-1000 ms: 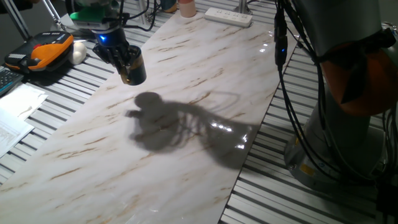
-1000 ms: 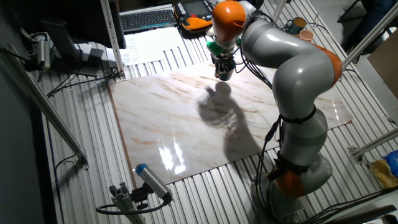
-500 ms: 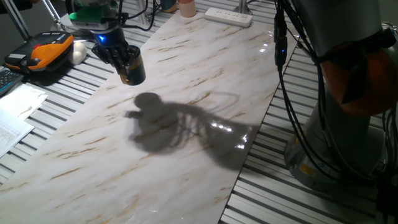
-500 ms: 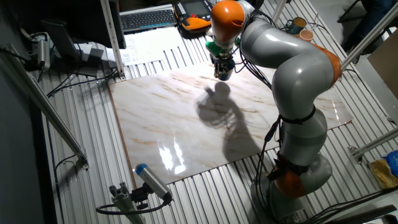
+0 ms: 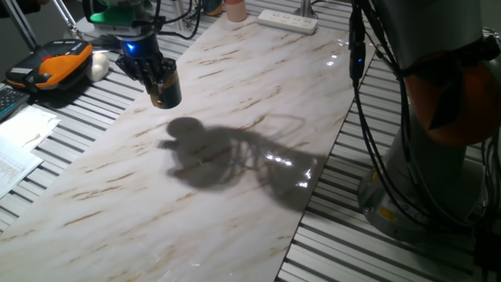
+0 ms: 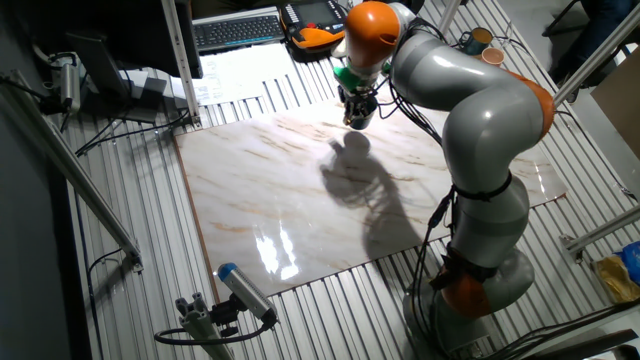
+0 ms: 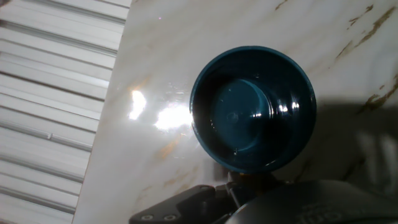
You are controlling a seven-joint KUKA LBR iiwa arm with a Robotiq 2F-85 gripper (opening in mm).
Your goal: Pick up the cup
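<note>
The cup (image 5: 166, 86) is a small dark navy mug hanging well above the marble tabletop (image 5: 258, 94), near its far left edge. My gripper (image 5: 159, 77) is shut on it from above, with its shadow lying apart from it on the marble. The other fixed view shows the cup (image 6: 357, 118) under the gripper (image 6: 356, 108) near the board's far edge. In the hand view I look straight down into the cup (image 7: 253, 118), whose inside is empty. A dark part of the hand (image 7: 186, 208) clamps the cup's lower rim. The handle is hidden.
An orange and black device (image 5: 59, 63) and papers (image 5: 19, 149) lie off the board's left side. A white power strip (image 5: 288, 21) and a pale pink cup (image 5: 234, 9) sit at the far end. Arm cables (image 5: 360, 102) hang along the right edge.
The gripper with the cup has barely moved. The grip is unchanged.
</note>
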